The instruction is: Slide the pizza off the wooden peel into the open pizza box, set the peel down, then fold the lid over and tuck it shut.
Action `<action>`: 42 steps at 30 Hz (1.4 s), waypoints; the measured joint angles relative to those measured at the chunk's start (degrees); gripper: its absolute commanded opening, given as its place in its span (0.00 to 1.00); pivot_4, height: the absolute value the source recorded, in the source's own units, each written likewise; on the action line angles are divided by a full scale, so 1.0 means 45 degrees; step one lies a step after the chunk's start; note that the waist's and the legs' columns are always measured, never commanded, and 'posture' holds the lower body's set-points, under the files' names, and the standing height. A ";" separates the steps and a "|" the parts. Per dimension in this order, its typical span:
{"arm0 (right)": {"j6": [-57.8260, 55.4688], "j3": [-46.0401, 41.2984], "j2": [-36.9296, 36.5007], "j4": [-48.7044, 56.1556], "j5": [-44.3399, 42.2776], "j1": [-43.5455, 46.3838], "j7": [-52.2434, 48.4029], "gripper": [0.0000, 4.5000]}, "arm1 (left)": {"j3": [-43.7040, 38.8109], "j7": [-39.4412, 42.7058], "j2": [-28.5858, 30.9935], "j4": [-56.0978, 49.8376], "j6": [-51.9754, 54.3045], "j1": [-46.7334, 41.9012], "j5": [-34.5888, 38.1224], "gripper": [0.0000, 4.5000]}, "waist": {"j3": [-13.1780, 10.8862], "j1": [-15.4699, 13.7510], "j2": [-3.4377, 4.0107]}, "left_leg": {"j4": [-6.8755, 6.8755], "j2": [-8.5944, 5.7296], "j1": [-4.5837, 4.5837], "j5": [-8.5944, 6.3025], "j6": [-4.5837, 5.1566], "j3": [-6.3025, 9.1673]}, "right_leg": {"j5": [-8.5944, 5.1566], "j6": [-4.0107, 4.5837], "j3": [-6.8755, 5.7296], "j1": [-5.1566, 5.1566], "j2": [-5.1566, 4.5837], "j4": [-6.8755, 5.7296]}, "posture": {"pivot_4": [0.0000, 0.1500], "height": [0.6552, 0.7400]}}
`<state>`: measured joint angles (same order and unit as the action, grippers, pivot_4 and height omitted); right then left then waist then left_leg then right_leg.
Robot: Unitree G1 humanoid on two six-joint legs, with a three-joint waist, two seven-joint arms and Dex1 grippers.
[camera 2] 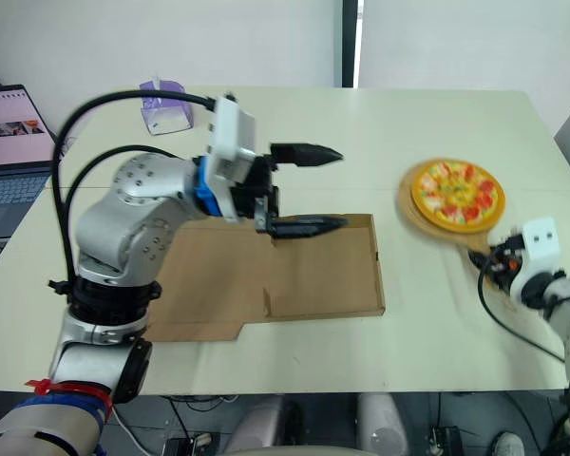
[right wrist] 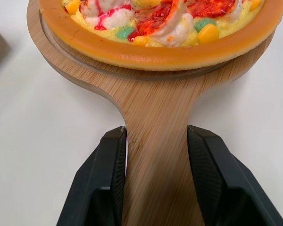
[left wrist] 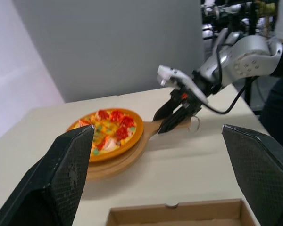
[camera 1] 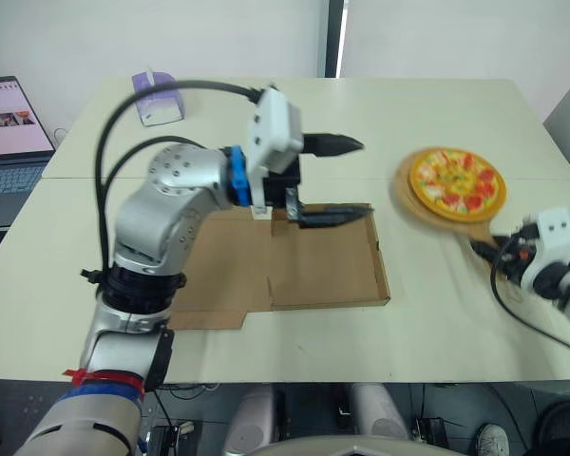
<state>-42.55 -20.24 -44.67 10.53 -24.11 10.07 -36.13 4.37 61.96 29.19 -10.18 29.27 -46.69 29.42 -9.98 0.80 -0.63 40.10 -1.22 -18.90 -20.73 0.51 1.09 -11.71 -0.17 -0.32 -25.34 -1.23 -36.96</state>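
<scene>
A: State of the right gripper [right wrist: 156,141]?
B: Clamped on the peel [left wrist: 117,162] handle. The pizza [camera 1: 457,180] sits on it, right of the box [camera 1: 304,271].
A: And the left gripper [camera 1: 363,178]?
B: Wide open, holding nothing, above the box's far edge.

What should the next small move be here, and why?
Probably carry the peel toward the pizza box with the right hand. That hand is shut on the peel's handle, the pizza sits on the peel right of the box, and the left hand is open above the box's far edge.
</scene>
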 measured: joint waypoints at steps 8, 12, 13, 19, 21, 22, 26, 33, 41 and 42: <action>0.0934 0.2784 -0.0527 -0.0421 0.0211 0.2979 -0.2111 0.36 | -0.1266 0.0326 0.1758 0.0305 0.1062 -0.0201 0.0947 1.00 | -0.0017 -0.0077 -0.0027 | -0.0001 -0.0021 -0.0034 0.0007 -0.0016 0.0026 | 0.0000 0.0001 -0.0038 -0.0007 -0.0034 0.0039 | 1.00 1.00; 0.2054 0.3888 -0.0291 -0.1236 0.0713 0.3943 -0.2939 0.36 | -0.1706 0.0527 0.2890 -0.0141 0.1874 0.0069 0.1494 1.00 | -0.0037 -0.0178 -0.0060 | 0.0000 -0.0023 -0.0076 0.0012 -0.0027 0.0051 | 0.0000 0.0001 -0.0061 -0.0034 -0.0046 0.0044 | 1.00 1.00; 0.2430 0.4036 -0.0254 -0.1466 0.0814 0.4081 -0.3156 0.36 | -0.1782 0.0572 0.3200 -0.0307 0.2052 0.0230 0.1560 1.00 | -0.0038 -0.0183 -0.0062 | 0.0003 -0.0026 -0.0104 0.0013 -0.0028 0.0051 | 0.0000 0.0002 -0.0063 -0.0056 -0.0050 0.0044 | 1.00 1.00; 0.4839 0.4469 0.0325 -0.2824 0.1408 0.4175 -0.4295 0.36 | -0.2094 0.0559 0.4284 -0.0891 0.2677 0.1291 0.1896 1.00 | -0.0044 -0.0190 -0.0072 | 0.0045 -0.0035 -0.0227 0.0016 -0.0034 0.0054 | 0.0004 0.0005 -0.0070 -0.0176 -0.0071 0.0013 | 1.00 1.00; 0.5794 0.4614 0.0585 -0.3277 0.1707 0.4175 -0.4478 0.36 | -0.2105 0.0512 0.4349 -0.1105 0.2841 0.1333 0.2003 1.00 | -0.0046 -0.0186 -0.0075 | 0.0048 -0.0035 -0.0228 0.0017 -0.0036 0.0054 | 0.0005 0.0006 -0.0071 -0.0176 -0.0071 0.0010 | 1.00 1.00; 0.6266 0.4679 0.0699 -0.3472 0.1829 0.4176 -0.4513 0.36 | -0.2149 0.0499 0.4375 -0.1221 0.2870 0.1331 0.2091 1.00 | -0.0046 -0.0179 -0.0075 | 0.0050 -0.0035 -0.0227 0.0017 -0.0036 0.0052 | 0.0006 0.0007 -0.0069 -0.0175 -0.0071 0.0008 | 1.00 1.00; 0.8037 0.4762 0.0994 -0.4288 0.2377 0.4173 -0.4695 0.36 | -0.2326 0.0298 0.4519 -0.1429 0.3036 0.1340 0.2287 1.00 | -0.0046 -0.0159 -0.0075 | 0.0066 -0.0035 -0.0225 0.0017 -0.0036 0.0050 | 0.0007 0.0009 -0.0068 -0.0174 -0.0071 -0.0005 | 1.00 1.00; 0.9264 0.4762 0.1103 -0.4722 0.2689 0.3841 -0.4759 0.36 | -0.2328 0.0262 0.4912 -0.1739 0.3379 0.1459 0.2479 1.00 | -0.0046 -0.0152 -0.0075 | 0.0081 -0.0035 -0.0227 0.0017 -0.0036 0.0051 | 0.0008 0.0010 -0.0067 -0.0171 -0.0071 -0.0013 | 1.00 1.00; 0.9669 0.4762 0.1099 -0.4718 0.2702 0.3339 -0.4816 0.36 | -0.2301 0.0322 0.4927 -0.1708 0.3411 0.1378 0.2495 1.00 | -0.0046 -0.0150 -0.0075 | 0.0087 -0.0035 -0.0227 0.0017 -0.0036 0.0049 | 0.0008 0.0010 -0.0068 -0.0172 -0.0070 -0.0019 | 1.00 1.00; 0.9807 0.4761 0.1099 -0.4718 0.2724 0.3316 -0.4809 0.36 | -0.2277 0.0343 0.4927 -0.1675 0.3404 0.1306 0.2489 1.00 | -0.0046 -0.0150 -0.0075 | 0.0088 -0.0034 -0.0227 0.0017 -0.0036 0.0049 | 0.0008 0.0010 -0.0067 -0.0171 -0.0070 -0.0021 | 1.00 1.00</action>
<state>1.58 1.19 -39.72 -10.70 -11.85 24.99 -57.77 -5.88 63.50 51.36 -17.71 44.58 -40.81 40.62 -10.19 0.12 -0.96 40.50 -1.38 -19.92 -20.66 0.35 1.31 -11.68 -0.12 -0.62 -26.11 -1.54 -37.05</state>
